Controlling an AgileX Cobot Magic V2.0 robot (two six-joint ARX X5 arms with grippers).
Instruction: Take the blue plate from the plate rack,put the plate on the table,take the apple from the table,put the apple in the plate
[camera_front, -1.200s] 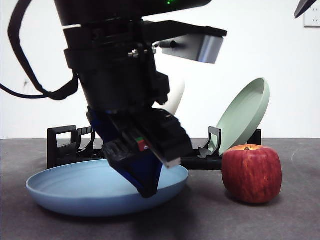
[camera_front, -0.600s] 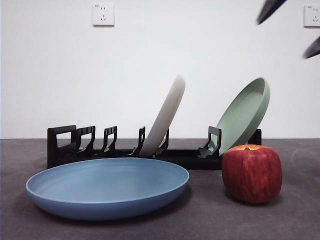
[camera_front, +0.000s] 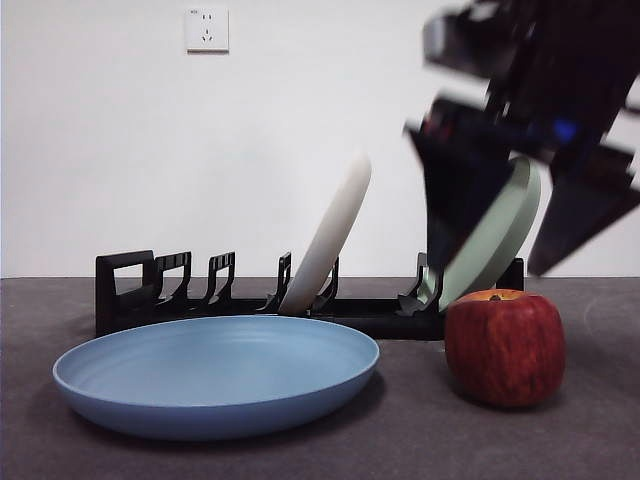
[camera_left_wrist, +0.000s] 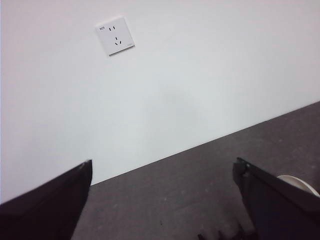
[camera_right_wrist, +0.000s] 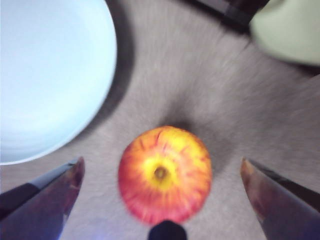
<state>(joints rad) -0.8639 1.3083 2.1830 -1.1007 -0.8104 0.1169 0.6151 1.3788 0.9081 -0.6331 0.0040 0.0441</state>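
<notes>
The blue plate (camera_front: 215, 374) lies flat on the dark grey table (camera_front: 400, 440), in front of the black plate rack (camera_front: 140, 290); the right wrist view shows the plate (camera_right_wrist: 45, 75) too. The red apple (camera_front: 503, 346) stands on the table to the plate's right. My right gripper (camera_front: 505, 235) hangs open above the apple, blurred, its jaws spread wide. In the right wrist view the apple (camera_right_wrist: 165, 172) sits between the jaws of the right gripper (camera_right_wrist: 160, 200), stem dimple facing the camera. My left gripper (camera_left_wrist: 162, 200) is open and empty, raised, facing the wall.
A cream-white plate (camera_front: 330, 235) leans in the middle of the rack and a pale green plate (camera_front: 495, 235) leans at its right end, partly behind the right arm. A wall socket (camera_front: 206, 29) is on the white wall behind.
The left arm let go of the blue plate and rose out of the front view. The right arm came down from the top right corner and now hangs over the apple.
</notes>
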